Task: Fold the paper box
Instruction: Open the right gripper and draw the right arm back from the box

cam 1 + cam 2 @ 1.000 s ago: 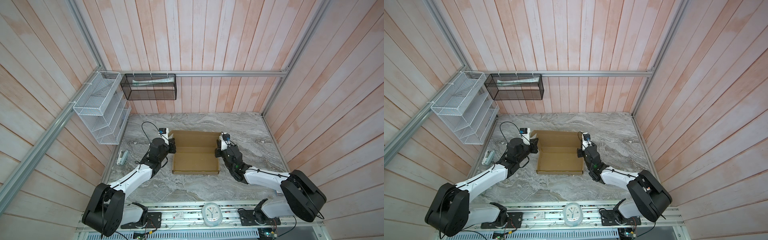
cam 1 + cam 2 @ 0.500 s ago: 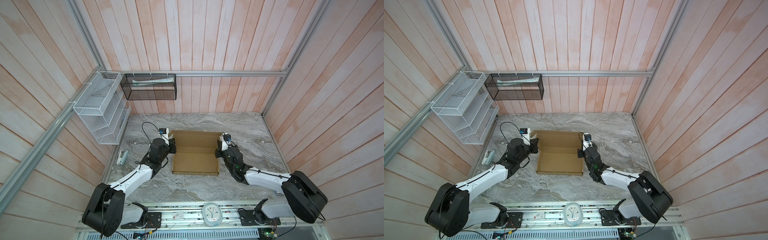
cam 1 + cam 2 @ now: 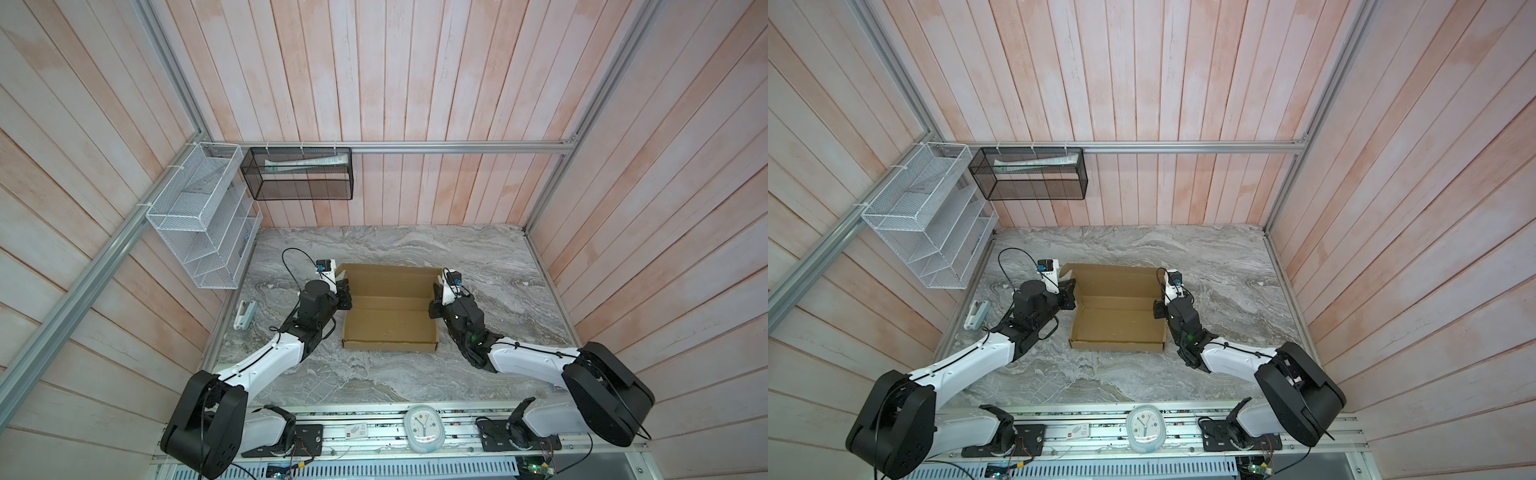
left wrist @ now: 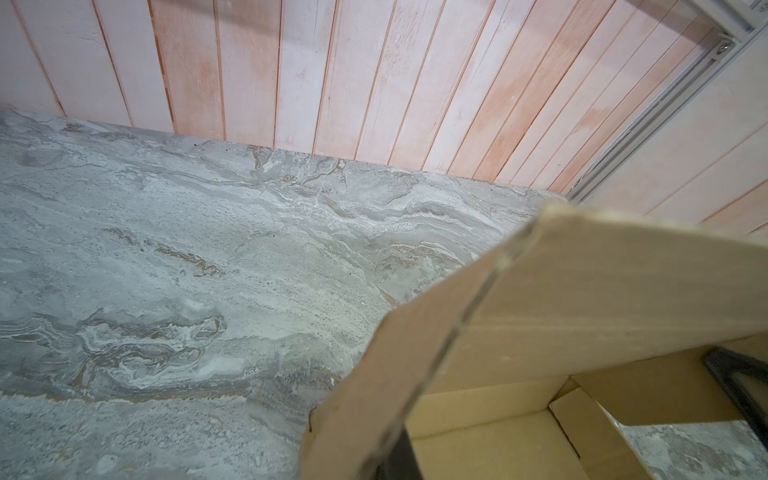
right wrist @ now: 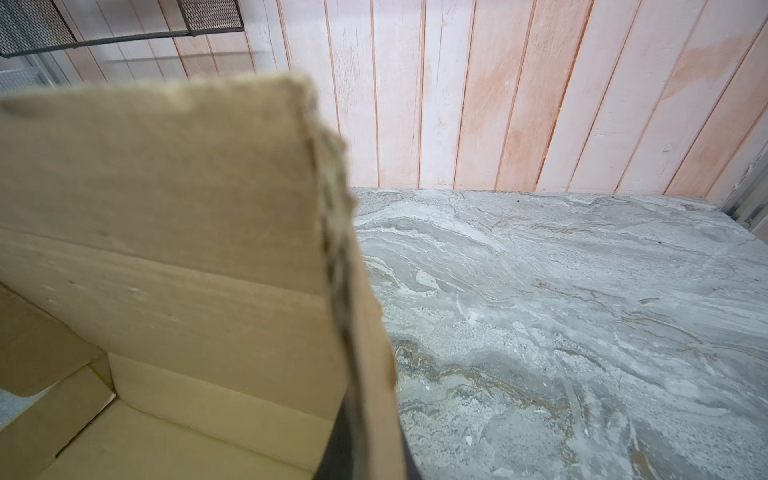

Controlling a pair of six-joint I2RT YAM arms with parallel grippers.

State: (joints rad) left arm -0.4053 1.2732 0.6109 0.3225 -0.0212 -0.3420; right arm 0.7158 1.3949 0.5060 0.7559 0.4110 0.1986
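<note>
Clock: You had a small white clock (image 3: 424, 428) on the front rail, between the two arm bases.
Box: Your box (image 3: 388, 328) sat in the middle of the table (image 3: 374, 245), between the two grippers. It was a shallow open tray with its front and side walls upright. The lid panel stood raised along the far edge, with a small ear showing at its left corner.
Left gripper: Your left gripper (image 3: 344, 296) was closed on the box's left side. In the left wrist view a dark finger (image 4: 398, 457) lay against the cardboard edge.
Right gripper: Your right gripper (image 3: 434, 305) was pinched onto the box's right side. In the right wrist view a dark finger (image 5: 334, 449) pressed on the inner face of that wall.
Device: A small white device (image 3: 244, 314) lay near the table's left edge, well apart from the box.
Racks: A white wire rack (image 3: 203, 216) hung on the left wall. Just beside it a black mesh basket (image 3: 299, 174) hung on the back rail, with a pale flat item inside that you could not make out.
</note>
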